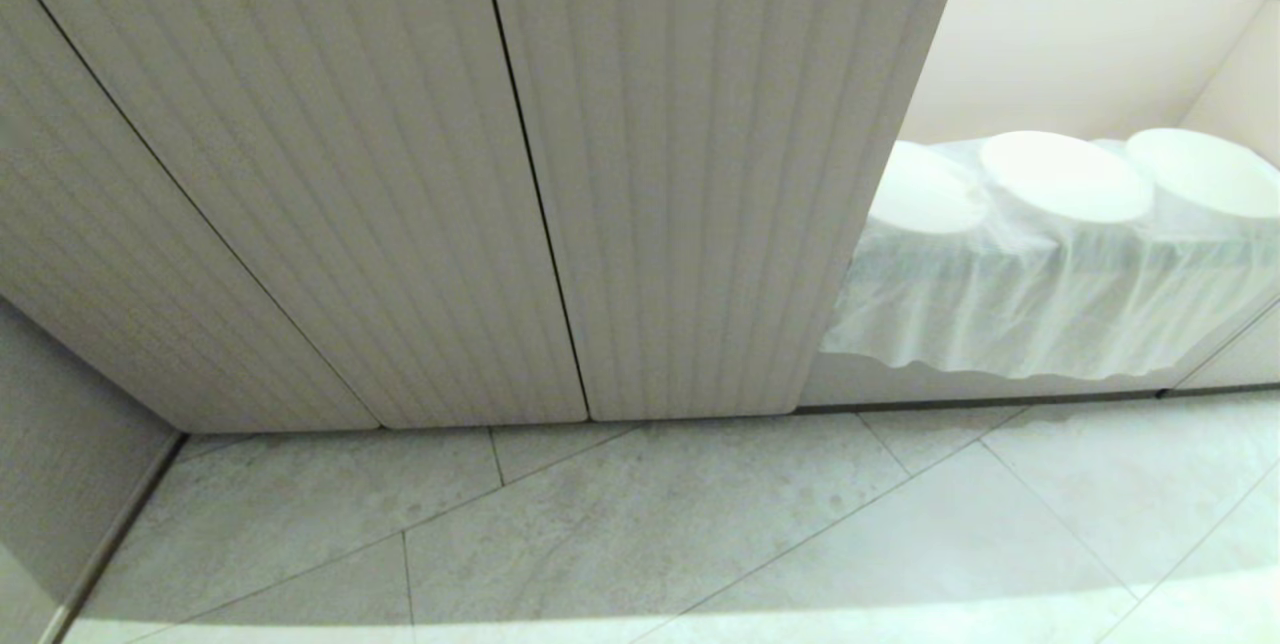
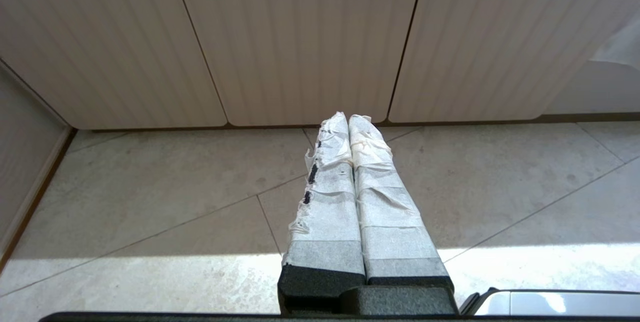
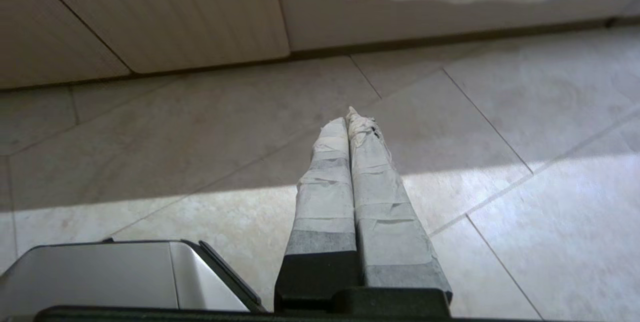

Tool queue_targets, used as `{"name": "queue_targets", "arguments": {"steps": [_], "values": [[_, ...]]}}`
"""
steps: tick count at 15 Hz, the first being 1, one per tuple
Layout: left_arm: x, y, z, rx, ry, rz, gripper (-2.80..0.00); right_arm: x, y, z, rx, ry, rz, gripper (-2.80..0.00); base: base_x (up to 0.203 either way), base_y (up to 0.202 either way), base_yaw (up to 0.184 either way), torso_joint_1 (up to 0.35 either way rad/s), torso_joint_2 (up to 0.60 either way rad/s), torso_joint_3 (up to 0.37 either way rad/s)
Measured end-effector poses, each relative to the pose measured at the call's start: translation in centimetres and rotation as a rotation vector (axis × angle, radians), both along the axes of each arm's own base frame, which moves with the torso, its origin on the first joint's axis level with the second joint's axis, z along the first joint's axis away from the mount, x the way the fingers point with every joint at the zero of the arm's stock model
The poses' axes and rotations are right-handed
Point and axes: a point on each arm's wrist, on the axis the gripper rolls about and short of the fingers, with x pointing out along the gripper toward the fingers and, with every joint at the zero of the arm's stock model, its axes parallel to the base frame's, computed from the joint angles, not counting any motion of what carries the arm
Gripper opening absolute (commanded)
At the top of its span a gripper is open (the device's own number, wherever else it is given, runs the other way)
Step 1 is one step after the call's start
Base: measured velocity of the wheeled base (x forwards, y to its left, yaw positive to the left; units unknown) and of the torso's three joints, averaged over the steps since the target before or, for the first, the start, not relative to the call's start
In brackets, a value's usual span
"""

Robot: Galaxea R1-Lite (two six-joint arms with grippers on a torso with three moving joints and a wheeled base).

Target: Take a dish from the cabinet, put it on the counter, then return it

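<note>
**Jaws pressed together, nothing held, cabinet closed**

Jaws of both grippers are pressed together and empty. Left gripper (image 2: 350,122) points toward the foot of the cabinet (image 1: 400,174), low over the floor (image 1: 650,524). Right gripper (image 3: 350,117) likewise hangs above the floor tiles, near the cabinet's bottom edge.

Ribbed doors (image 1: 700,174) are all closed. The dish may be one of the white plates in the open niche, cannot confirm. The open niche (image 1: 1080,74) to the right holds only white plates (image 1: 1065,174) on gauzy cloth (image 1: 1050,314).

Judgement: no dish out, table not in view. Either everything remains to do or the return is already finished; cannot tell which.
</note>
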Motion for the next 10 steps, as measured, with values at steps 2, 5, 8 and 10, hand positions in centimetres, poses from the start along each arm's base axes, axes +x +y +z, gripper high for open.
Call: {"name": "queue_targets", "arguments": {"steps": [2, 5, 8, 10], "values": [[0.0, 0.0, 0.0, 0.0, 0.0, 0.0, -2.8, -0.5, 0.0, -0.1, 0.0, -0.065, 0.013, -2.8, 0.0, 0.0, 0.0, 0.0, 0.0, 0.0], [0.0, 0.0, 0.0, 0.0, 0.0, 0.0, -2.8, -1.1, 0.0, -0.2, -0.001, -0.135, 0.02, -2.8, 0.0, 0.0, 0.0, 0.0, 0.0, 0.0], [0.0, 0.0, 0.0, 0.0, 0.0, -0.001, -2.8, -1.3, 0.0, -0.3, 0.003, -0.157, 0.018, -2.8, 0.0, 0.0, 0.0, 0.0, 0.0, 0.0], [0.0, 0.0, 0.0, 0.0, 0.0, -0.001, -2.8, -1.3, 0.0, -0.3, -0.002, -0.161, 0.017, -2.8, 0.0, 0.0, 0.0, 0.0, 0.0, 0.0]]}}
